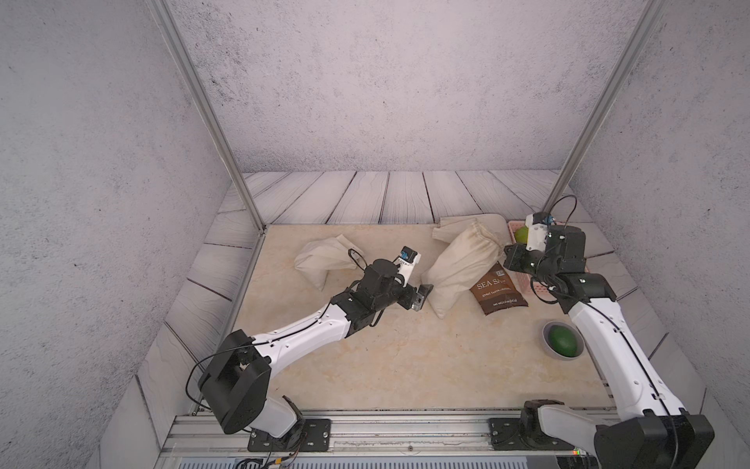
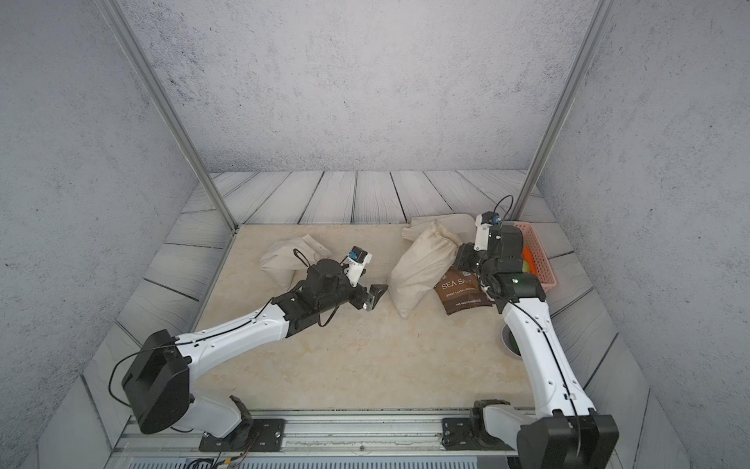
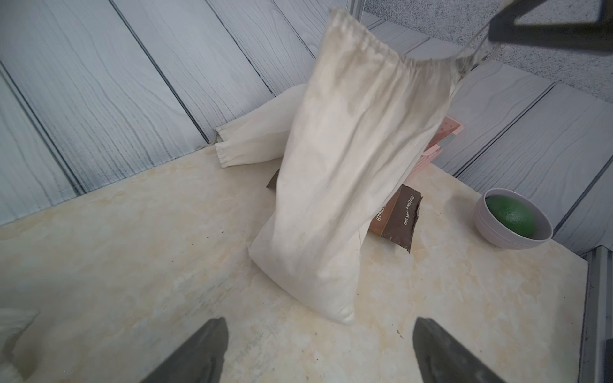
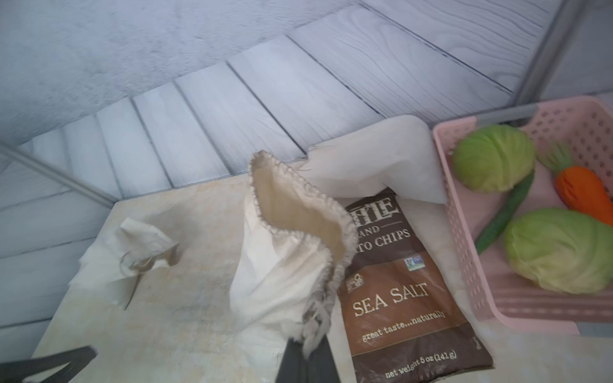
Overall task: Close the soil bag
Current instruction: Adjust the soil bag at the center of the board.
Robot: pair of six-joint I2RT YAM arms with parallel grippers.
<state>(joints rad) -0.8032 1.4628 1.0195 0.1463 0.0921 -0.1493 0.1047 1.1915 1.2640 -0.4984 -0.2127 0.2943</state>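
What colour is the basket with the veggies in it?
The basket is pink. It shows best in the right wrist view.

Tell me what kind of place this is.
Probably a staged robot test booth, not a real room: aluminium frame posts, a printed plank backdrop, and robot arms bolted to a rail, with props like a chip bag and the soil bag.
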